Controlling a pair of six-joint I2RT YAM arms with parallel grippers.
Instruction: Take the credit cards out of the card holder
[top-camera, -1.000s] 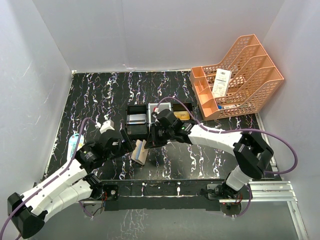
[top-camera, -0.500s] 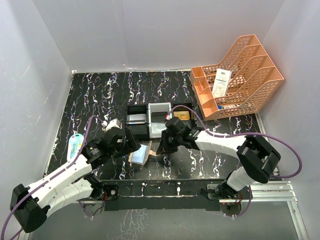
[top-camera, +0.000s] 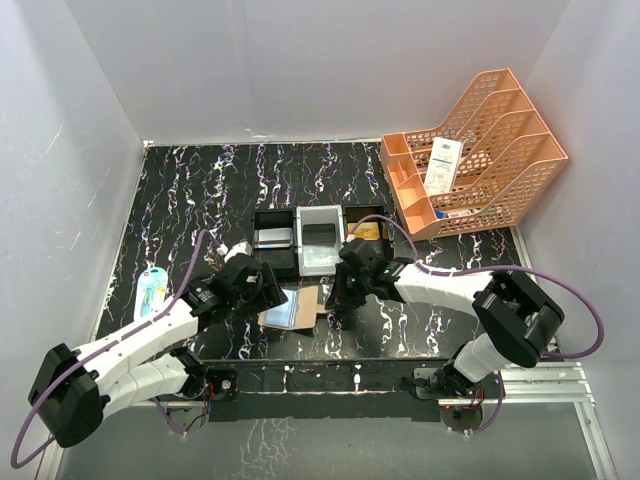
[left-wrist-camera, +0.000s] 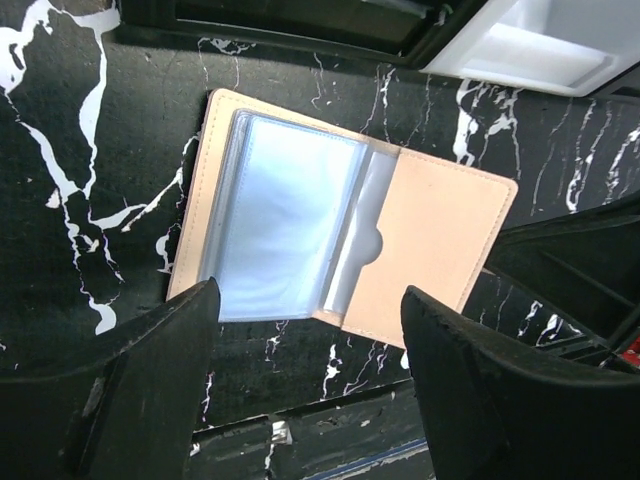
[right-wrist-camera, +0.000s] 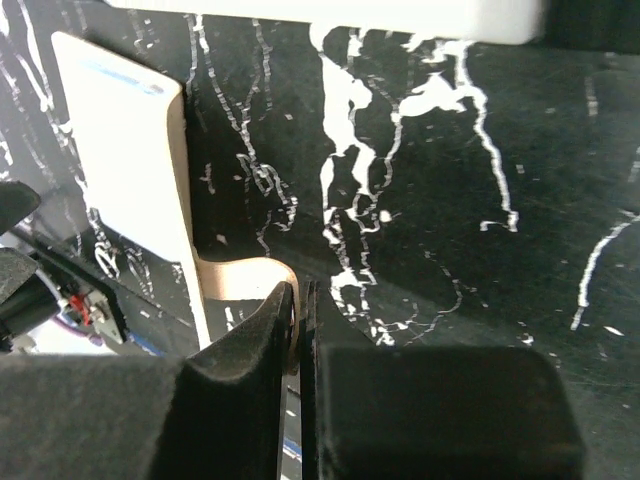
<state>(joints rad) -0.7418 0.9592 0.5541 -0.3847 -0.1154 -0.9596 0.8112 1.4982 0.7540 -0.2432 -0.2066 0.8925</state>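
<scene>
The card holder (top-camera: 296, 306) lies partly open on the black marbled table, with pale bluish slots (left-wrist-camera: 285, 215) on one half and a plain tan flap (left-wrist-camera: 440, 250) on the other. I cannot tell whether any credit cards sit in the slots. My left gripper (left-wrist-camera: 310, 390) hangs open over the holder's near edge and holds nothing. My right gripper (right-wrist-camera: 298, 300) is shut on the holder's brown snap tab (right-wrist-camera: 240, 278). A gold card (top-camera: 365, 231) and a silvery card (top-camera: 273, 238) lie in the tray behind.
The three-compartment tray (top-camera: 275, 262) stands just behind the card holder. An orange file rack (top-camera: 480, 150) holding a white receipt (top-camera: 442, 165) fills the back right corner. A small pale packet (top-camera: 150, 290) lies near the left wall.
The card holder stood folded on edge between the grippers and now lies partly open on the table. The right gripper pulled its tab to the right; the left gripper moved in over it.
</scene>
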